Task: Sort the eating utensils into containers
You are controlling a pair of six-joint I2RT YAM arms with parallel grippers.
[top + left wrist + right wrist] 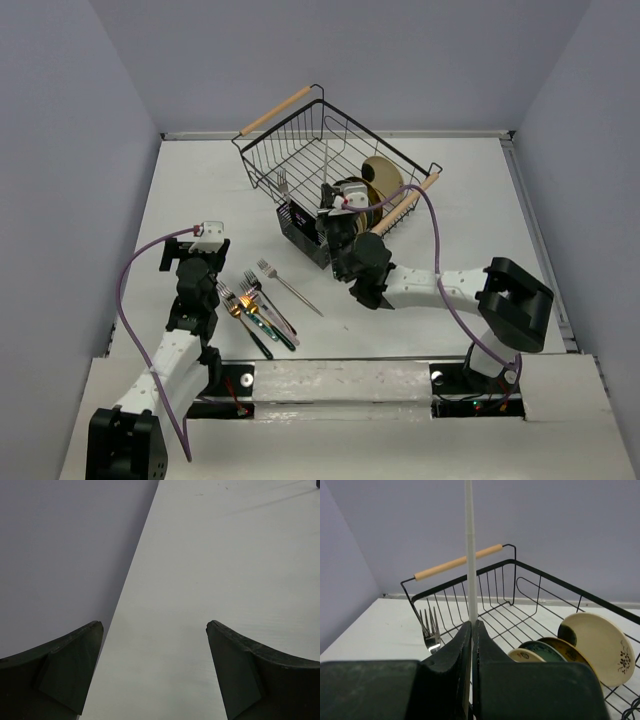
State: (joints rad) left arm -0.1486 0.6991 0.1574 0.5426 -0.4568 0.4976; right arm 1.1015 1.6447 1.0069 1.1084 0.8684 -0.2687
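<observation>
My right gripper (471, 622) is shut on a slim white utensil handle (469, 550) that stands straight up from between its fingers. In the top view this gripper (332, 222) hangs over the small black caddy (298, 226) at the wire basket's near side. A silver fork (430, 630) stands tines-up in the caddy (282, 183). Several forks lie on the table: a silver one (289, 288) and a bunch with gold or silver heads and dark or teal handles (255, 312). My left gripper (155, 630) is open over bare table, just left of that bunch (200, 265).
The big black wire basket (300, 150) with wooden handles (274, 110) stands behind the caddy and holds several round plates (597, 647). Grey walls close in the white table (200, 190) on the left, back and right.
</observation>
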